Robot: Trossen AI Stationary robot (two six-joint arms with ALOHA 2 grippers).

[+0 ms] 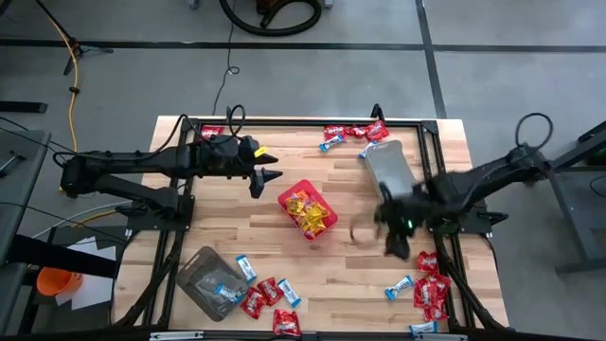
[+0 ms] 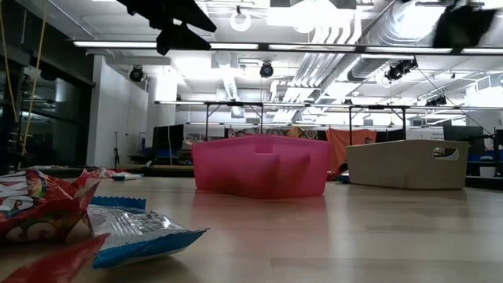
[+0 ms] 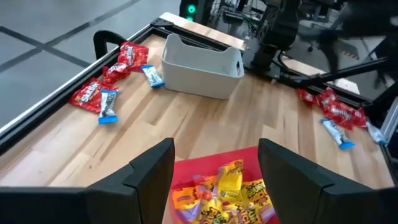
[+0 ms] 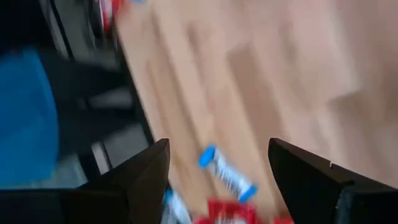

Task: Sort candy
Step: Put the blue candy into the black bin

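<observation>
Candy (image 3: pixel 86 95) in red wrappers seems to read "Skittles"; both arms' fingers (image 3: pixel 149 171) (image 4: pixel 146 171) stand apart, empty.

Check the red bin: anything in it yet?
Yes, the red bin holds yellow packets, piled in the middle; no red or blue-and-white ones show inside.

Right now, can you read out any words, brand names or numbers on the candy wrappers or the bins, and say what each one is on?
Only one name can be read.
Red candy packets: white lettering reading "Skittles".
Blue-and-white candy packets: print too small to read.
Yellow candy packets in the red bin: markings unreadable.
Grey tub: no label visible.
</observation>
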